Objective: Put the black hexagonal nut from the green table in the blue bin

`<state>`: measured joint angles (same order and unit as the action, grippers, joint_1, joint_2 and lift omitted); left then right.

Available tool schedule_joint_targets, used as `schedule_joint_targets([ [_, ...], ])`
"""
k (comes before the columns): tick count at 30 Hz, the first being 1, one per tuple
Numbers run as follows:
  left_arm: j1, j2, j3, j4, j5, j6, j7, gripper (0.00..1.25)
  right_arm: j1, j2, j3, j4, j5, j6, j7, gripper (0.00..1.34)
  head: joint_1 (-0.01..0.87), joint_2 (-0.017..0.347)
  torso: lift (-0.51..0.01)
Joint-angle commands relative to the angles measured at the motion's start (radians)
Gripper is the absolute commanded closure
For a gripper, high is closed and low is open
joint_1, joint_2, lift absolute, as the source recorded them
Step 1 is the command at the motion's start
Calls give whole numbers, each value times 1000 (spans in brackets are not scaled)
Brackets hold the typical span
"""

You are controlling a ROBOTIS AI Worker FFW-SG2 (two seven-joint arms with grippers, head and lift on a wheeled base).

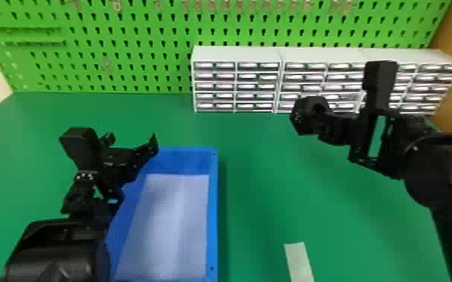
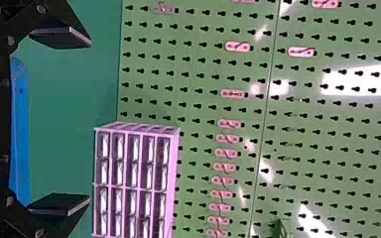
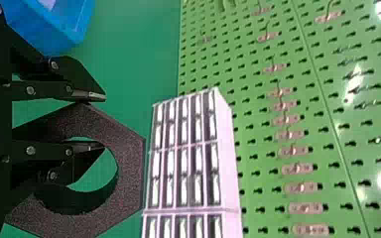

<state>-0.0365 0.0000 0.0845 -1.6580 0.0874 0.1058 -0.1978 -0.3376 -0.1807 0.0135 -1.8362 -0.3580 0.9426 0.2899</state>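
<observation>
Black hexagonal nut (image 1: pixel 299 122), thick-walled with a wide round hole, is up off the green table (image 1: pixel 259 210), gripped at the end of the right arm on the robot's right of the blue plastic bin (image 1: pixel 213 210) and out toward the white cabinet of small drawers (image 1: pixel 236 86). The right pincer (image 3: pixel 96 121) is pinching one side of the ring: in its wrist view one finger lies against the outer edge and the other reaches into the hole. The left pincer (image 2: pixel 89 119) is spread wide with nothing in it, above the bin's left side. I judge the pick to be done and the transfer to be the step in hand, with the nut not yet over the bin. Next, the right arm should bring it leftward and back toward the robot, clear the near-side long wall, settle above the white sheet (image 1: pixel 169 225) lining the bottom, lower, and only then part its fingers. Because one finger sits through the hole, the nut may hang up on it at release, so a clean opening and a straight withdrawal would help. The left arm leans over the same bin, so the right had best aim for the half nearer itself.
</observation>
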Motion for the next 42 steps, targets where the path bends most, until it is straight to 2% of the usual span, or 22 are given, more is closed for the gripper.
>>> schedule_joint_targets([
  [1,0,-3,0,1,0,0,0,171,-11,-3,34,-2,-26,-19,2,915,686,51,-97],
  [9,-5,-3,-2,6,-2,0,0,171,-26,0,86,-2,-41,-30,37,915,686,51,-97],
  [26,-6,-3,-6,10,0,0,0,171,-46,35,164,5,-42,-30,124,915,686,51,-97],
  [42,-8,-3,-6,10,0,0,0,171,-83,26,295,63,-139,-30,144,915,686,51,-97],
])
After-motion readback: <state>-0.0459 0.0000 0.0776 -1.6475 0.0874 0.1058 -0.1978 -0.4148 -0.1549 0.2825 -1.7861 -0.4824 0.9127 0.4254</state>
